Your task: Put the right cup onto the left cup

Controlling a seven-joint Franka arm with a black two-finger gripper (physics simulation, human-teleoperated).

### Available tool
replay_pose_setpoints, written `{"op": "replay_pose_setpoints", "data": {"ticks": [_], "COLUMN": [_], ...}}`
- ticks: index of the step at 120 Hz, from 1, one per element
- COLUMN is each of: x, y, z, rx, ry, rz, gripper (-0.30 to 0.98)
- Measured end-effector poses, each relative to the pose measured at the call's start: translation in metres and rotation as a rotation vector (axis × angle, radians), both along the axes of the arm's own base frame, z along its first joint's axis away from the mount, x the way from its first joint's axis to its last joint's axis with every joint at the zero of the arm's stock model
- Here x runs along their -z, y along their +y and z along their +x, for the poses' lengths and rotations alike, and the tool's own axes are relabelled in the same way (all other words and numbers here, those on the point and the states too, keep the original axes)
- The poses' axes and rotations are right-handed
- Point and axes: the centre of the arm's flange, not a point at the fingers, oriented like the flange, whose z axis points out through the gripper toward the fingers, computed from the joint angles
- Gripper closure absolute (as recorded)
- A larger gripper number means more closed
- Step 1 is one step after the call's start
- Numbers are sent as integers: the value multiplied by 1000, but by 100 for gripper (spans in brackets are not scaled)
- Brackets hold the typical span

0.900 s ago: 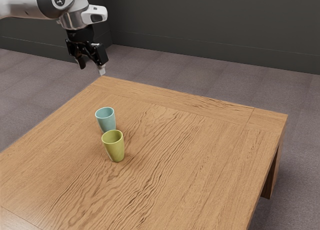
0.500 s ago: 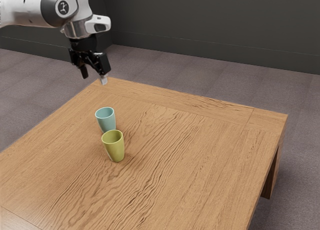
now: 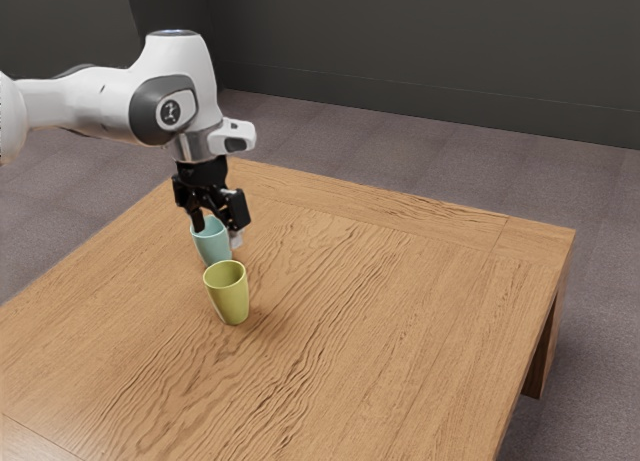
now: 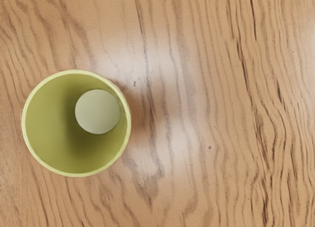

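Exterior view: hanging at the far light-blue tapered cup (image 3: pixel 211 248) with black two-finger end effector (image 3: pixel 217 234), opened wide, gripping nothing; on brown wooden counter (image 3: pixel 400 311), seeing also near yellow-green tapered cup (image 3: pixel 229 296), upright.

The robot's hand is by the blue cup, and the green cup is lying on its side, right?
No, the green cup isn't lying down: the exterior view shows it standing upright on the table. The robot's hand is by the blue cup, as you say.
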Motion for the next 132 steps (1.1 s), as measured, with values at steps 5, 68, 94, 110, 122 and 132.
{"op": "replay_pose_setpoints", "data": {"ticks": [5,68,94,110,122,132], "x": [7,96,130,143,144,141], "y": [12,16,15,15,14,14], "z": [3,29,40,45,44,41], "rx": [-25,-62,-74,-77,-78,-79], "ry": [2,-4,-12,-12,-15,-19], "rz": [1,18,17,19,18,17], "gripper": [0,0,0,0,3,11]}}
